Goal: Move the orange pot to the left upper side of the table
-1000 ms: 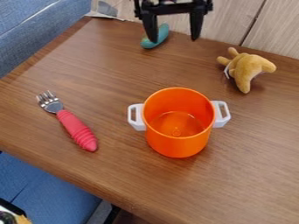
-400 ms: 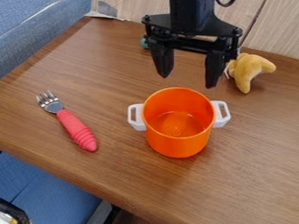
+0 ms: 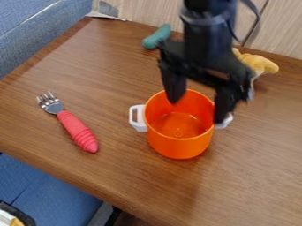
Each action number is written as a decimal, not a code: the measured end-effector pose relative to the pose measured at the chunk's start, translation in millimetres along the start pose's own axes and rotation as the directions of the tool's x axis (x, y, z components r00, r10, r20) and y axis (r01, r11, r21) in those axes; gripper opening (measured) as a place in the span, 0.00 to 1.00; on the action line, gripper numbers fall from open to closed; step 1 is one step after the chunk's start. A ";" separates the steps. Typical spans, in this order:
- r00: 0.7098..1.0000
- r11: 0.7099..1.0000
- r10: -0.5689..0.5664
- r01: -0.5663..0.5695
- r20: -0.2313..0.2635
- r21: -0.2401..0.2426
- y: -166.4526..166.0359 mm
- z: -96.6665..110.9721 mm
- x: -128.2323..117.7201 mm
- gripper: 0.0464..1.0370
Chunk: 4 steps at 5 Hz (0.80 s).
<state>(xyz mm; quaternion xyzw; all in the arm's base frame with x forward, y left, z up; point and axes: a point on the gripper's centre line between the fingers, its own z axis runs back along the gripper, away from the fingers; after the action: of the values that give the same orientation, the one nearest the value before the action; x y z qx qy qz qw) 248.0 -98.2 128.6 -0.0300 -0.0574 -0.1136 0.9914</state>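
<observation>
Brown wooden bench point(image 3: 100, 84): carries the round orange plastic pot point(image 3: 179, 148) mid-surface; we want it upper left.
Black two-finger hand point(image 3: 196, 111): spread wide, gripping nothing; we see the pot mostly below-left of it, fingertips overlapping the opening and right-hand white plastic handle point(image 3: 226, 123); contact, can't tell.
Pot: unmoved; since the earlier frame, the hand's moved across to it.

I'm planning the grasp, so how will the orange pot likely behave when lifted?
The pot looks like thin, rigid plastic, so it should keep its shape. Seemingly empty, it is probably light. Its smooth wall may slip, though the white handle could offer a catch.
</observation>
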 end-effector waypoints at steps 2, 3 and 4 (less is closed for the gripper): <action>0.987 0.995 -0.096 0.100 -0.130 0.029 -12.5 -41.4 -4.7 0.93; 0.987 0.990 -0.089 0.102 -0.132 0.094 -13.9 -52.4 -2.8 0.65; 0.987 0.988 -0.091 0.106 -0.133 0.109 -13.6 -56.1 -1.1 0.35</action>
<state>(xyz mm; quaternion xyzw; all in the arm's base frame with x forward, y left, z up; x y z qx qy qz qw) 249.9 -115.3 73.5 0.0375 -0.0016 -0.1608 0.9863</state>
